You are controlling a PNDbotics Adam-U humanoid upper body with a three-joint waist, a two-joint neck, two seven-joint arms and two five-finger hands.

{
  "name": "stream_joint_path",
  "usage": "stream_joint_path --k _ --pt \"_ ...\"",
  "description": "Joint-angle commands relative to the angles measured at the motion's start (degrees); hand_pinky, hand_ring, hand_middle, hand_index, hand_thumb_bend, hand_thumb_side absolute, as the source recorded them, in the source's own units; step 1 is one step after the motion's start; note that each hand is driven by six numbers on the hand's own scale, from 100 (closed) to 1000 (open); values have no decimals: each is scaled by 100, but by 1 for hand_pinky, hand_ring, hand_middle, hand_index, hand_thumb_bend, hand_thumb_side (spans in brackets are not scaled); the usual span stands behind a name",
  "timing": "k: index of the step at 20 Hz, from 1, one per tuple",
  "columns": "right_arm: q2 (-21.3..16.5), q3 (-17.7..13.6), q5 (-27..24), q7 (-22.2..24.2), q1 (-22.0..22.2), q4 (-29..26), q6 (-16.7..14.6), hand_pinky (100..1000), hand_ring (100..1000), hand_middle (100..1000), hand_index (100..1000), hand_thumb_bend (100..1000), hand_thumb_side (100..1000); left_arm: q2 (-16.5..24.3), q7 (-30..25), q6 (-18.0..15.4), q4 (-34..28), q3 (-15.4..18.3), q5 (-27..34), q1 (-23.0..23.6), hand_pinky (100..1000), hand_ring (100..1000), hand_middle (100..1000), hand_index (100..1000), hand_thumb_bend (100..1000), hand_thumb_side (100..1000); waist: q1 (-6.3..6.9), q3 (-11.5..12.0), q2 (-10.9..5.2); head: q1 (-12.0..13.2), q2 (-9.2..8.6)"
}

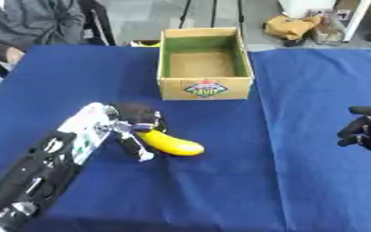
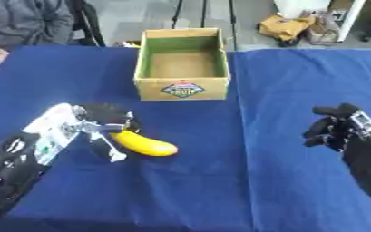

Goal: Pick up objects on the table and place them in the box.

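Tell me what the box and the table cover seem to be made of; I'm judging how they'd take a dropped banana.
The box looks like matte brown cardboard: raw tan edges, a printed label on its front, greenish inner walls. The table cover looks like matte blue woven cloth, with soft creases and a seam running down it.

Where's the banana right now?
The banana lies on the blue tablecloth left of centre, its near end in the robot's left hand, well in front of the empty cardboard box.
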Motion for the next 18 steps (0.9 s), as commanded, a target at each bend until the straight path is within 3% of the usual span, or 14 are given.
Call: stream_joint_path --k 1,18 --pt "-56 -20 -16 9 -64 -122 -11 586 610 522 781 100 908 182 -58 30 -181 128 115 -69 596 554 551 686 100 345 -6 0 -64 15 29" --pt "-63 -11 -20 19 -75 -123 -7 586 610 522 781 100 908 529 -105 16 -230 219 388 -335 602 558 553 686 118 346 10 -42 -65 44 29"
